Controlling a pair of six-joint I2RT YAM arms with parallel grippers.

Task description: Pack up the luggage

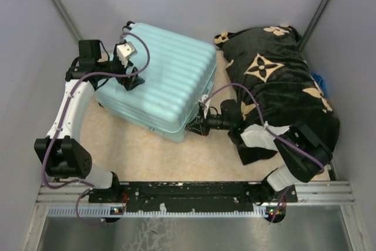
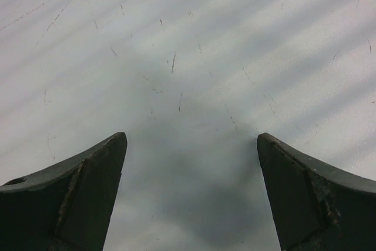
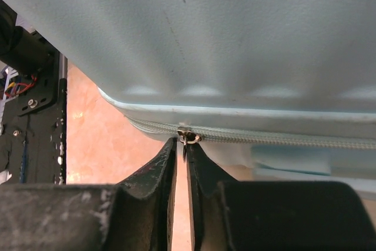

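Luggage: closed, flat on the table, left of centre.
Right gripper: pinched on the zipper pull at the near seam.
Left gripper: spread wide over the shell, holding nothing.
Zipping: we'd pull along the seam, case steadied.
Blanket: heaped just right; we expect it to crowd the right arm.

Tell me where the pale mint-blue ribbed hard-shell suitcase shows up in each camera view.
Top external: the pale mint-blue ribbed hard-shell suitcase lies closed, centre-left on the tan floor.
Left wrist: its shell fills the frame behind the open left claw.
Right wrist: it fills the upper half, zip seam below, small metal zip pull at the right claw.
Shared landmark: the shell's ribs, visible in all three.
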